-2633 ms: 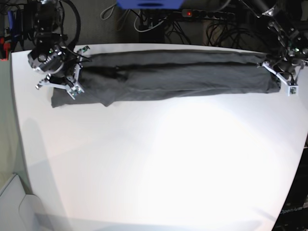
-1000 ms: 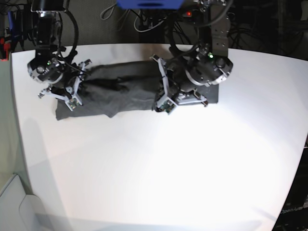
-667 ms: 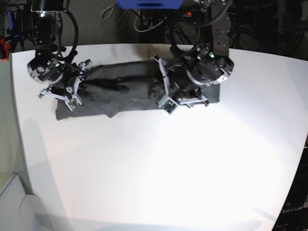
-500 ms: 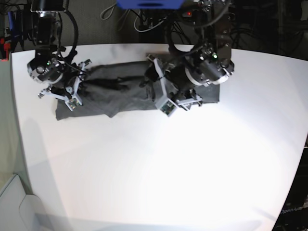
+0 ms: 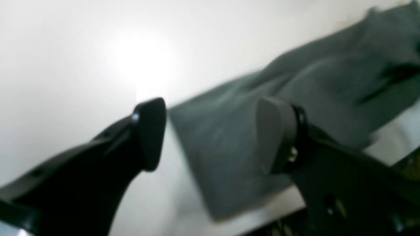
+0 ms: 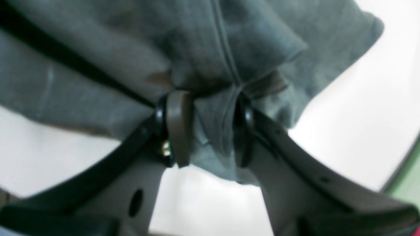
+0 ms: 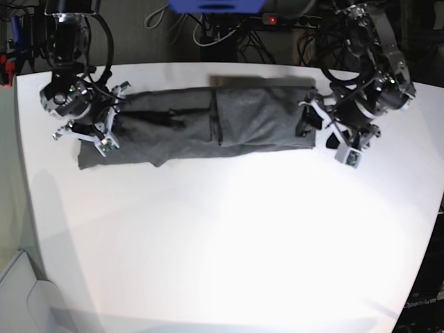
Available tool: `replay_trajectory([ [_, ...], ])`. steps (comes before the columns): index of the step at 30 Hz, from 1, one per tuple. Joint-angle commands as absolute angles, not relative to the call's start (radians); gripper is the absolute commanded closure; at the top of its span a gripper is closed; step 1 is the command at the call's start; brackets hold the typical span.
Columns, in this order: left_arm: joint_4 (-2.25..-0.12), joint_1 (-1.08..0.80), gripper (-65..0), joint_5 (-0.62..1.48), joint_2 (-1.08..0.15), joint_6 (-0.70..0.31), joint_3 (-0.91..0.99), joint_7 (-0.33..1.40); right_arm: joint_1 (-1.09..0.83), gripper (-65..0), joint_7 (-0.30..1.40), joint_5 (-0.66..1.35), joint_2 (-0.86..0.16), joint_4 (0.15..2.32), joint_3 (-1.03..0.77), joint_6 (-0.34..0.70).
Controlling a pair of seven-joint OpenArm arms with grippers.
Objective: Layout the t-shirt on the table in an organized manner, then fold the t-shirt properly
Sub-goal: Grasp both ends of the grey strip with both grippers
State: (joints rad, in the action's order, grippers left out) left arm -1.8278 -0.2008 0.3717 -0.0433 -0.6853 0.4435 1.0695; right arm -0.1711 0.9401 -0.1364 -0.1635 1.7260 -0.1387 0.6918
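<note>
Black curved tool [image 5: 210, 134] fingers; brass screws.

The t-shirt [image 7: 208, 125] is lying as a long folded band across the far part of the table [image 7: 229, 243], and everything nearer than the band is lying bare, offering a gripper wide passage. The right gripper [image 7: 107, 125] is standing over the band's left end in the base view, its fingers [image 6: 178, 127] pinching a fold of cloth, so that end is blocked. The left gripper [image 7: 326, 132] is hanging just off the band's right end, jaws apart with nothing between them, occupying that approach. Beyond the far edge, tangled cables [image 7: 222, 31] are crowding the way.
</note>
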Motion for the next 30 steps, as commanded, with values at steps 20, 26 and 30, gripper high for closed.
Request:
replay_trajectory([
  [20,-1.621,-0.168,-42.2,0.401,-0.073,-0.693,0.440,1.033,-0.084,-31.1,1.026,-0.140,-0.193,1.784,-0.147,0.698],
  [26,-1.624,-0.170,-42.2,0.401,-0.073,-0.693,0.440,1.033,-0.016,-31.1,1.023,-0.139,-0.191,1.643,-0.232,0.698],
  [30,-1.621,-0.170,-42.2,0.401,-0.073,-0.693,0.440,1.033,0.012,-31.1,1.015,-0.139,-0.193,1.561,-0.274,0.698],
])
